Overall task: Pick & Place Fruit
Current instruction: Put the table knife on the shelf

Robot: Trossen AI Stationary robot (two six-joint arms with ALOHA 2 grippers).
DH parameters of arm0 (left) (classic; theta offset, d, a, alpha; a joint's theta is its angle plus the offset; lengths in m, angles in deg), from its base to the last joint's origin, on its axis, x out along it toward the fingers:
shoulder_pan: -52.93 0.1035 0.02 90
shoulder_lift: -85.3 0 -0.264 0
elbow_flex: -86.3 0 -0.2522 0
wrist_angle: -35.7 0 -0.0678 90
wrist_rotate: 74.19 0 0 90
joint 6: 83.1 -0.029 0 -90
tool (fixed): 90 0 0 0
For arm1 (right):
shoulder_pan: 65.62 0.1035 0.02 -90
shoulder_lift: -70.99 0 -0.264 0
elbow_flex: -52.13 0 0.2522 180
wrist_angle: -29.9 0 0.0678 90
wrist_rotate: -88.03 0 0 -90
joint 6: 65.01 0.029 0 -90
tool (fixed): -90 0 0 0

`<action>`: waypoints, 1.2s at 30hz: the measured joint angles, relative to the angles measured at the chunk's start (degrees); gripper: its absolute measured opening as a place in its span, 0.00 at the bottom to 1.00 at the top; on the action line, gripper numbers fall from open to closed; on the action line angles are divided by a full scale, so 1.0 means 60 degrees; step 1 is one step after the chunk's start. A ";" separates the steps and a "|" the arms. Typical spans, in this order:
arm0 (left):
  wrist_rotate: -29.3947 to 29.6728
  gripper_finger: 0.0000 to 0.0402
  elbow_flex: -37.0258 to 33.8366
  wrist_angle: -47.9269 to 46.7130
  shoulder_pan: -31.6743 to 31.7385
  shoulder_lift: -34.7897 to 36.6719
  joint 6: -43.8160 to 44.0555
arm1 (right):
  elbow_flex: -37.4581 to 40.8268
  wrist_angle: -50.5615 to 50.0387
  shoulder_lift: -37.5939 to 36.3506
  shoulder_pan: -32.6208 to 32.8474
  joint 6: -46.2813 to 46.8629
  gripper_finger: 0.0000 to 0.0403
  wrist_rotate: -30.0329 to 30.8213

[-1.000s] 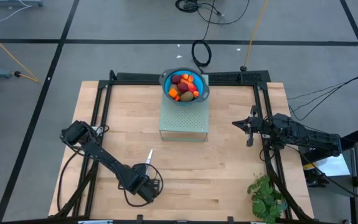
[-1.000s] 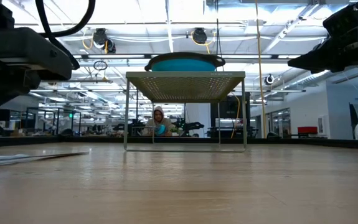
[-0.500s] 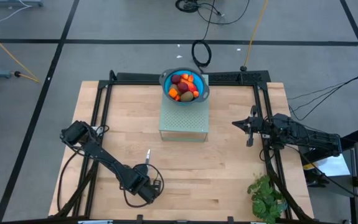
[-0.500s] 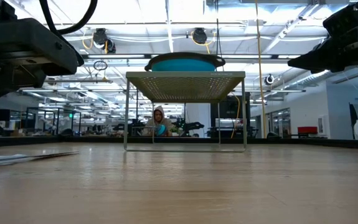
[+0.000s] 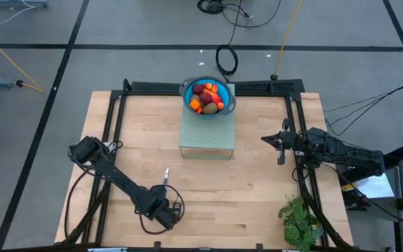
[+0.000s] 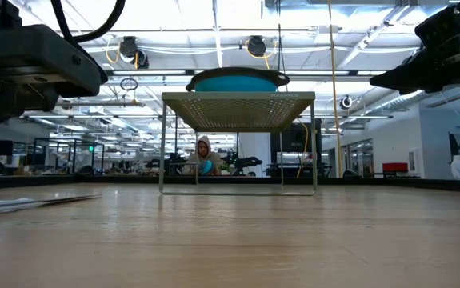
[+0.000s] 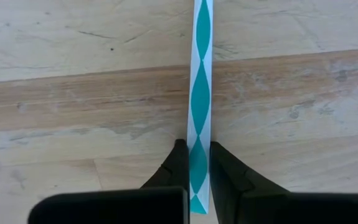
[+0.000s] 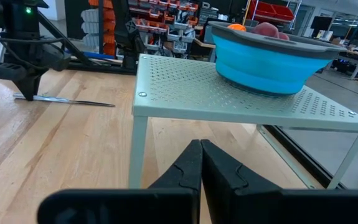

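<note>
The fruit (image 5: 208, 96) lies piled in a blue bowl (image 5: 190, 92) that stands on a pale perforated stand (image 5: 207, 136) at the table's far middle. In the right wrist view only the tops of the fruit (image 8: 267, 28) show above the bowl's rim (image 8: 272, 50). My left gripper (image 5: 165, 190) is low near the table's near edge, shut on a slim silver knife (image 5: 166, 175). My right gripper (image 5: 264, 138) hangs shut above the table's right side and holds nothing. My left gripper (image 7: 194, 146) pinches the knife's near end (image 7: 197, 158) between its two fingers. The fingers come from above, pointing down, one on each long side of the strip. The rest of the knife (image 6: 38, 202) lies flat on the table, running away from the fingers toward the far edge.
A green leafy plant (image 5: 299, 220) sits at the near right corner. A black frame rail (image 5: 110, 126) borders the table. Bare wood (image 5: 236, 182) lies between the stand and the near edge. A person (image 6: 204, 156) sits far behind the table.
My left gripper has closed on the knife. The knife's far tip has swung leftward, so it points straighter toward the far edge. It has barely moved in the last half second.
</note>
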 joint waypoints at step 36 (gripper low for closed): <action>0.2916 0.08 0.3855 -0.3800 -0.0060 -0.0016 -0.1342 | 0.0000 0.1846 0.0004 0.0000 0.0004 0.00 -0.0019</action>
